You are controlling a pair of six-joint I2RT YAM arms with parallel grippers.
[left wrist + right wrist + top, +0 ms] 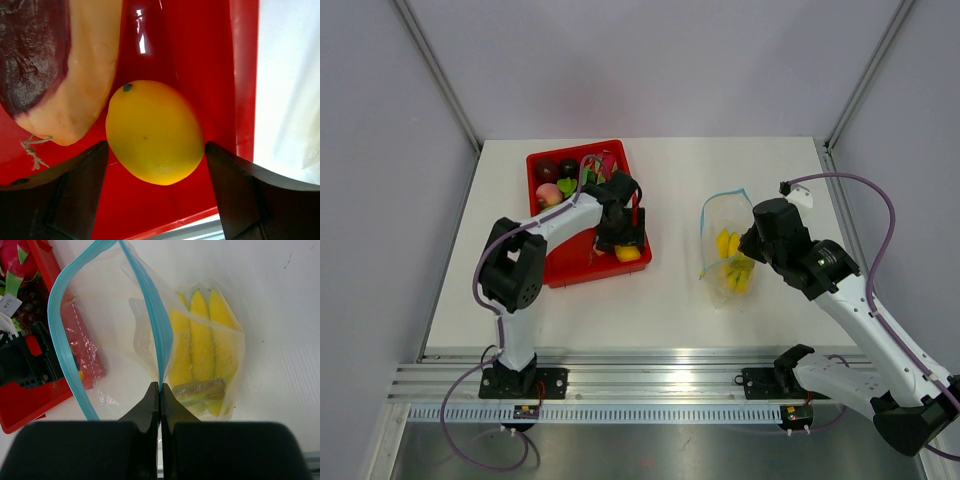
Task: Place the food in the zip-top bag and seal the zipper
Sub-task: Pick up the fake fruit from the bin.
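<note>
Left gripper (156,192) stood wide open around the lemon (154,132) in the red tray (570,262), fingers not touching it. Right gripper (159,390) pinched the zipper (150,315) of the zip-top bag (728,245), banana bunch (202,350) inside, at 3 o'clock from the tray.

Bright even light, soft shadows, glare on red tray (150,40), blurred near fruit (30,45)

1. My left arm (552,222) has white link shells and chunky black joint housings; a purple cable loops along it to the base.
2. My right arm (865,315) matches: white shells, black joints, a purple cable arcing to a white plug.
3. Both black bases carry small orange-marked boards; the fingers (65,195) look matte black.
</note>
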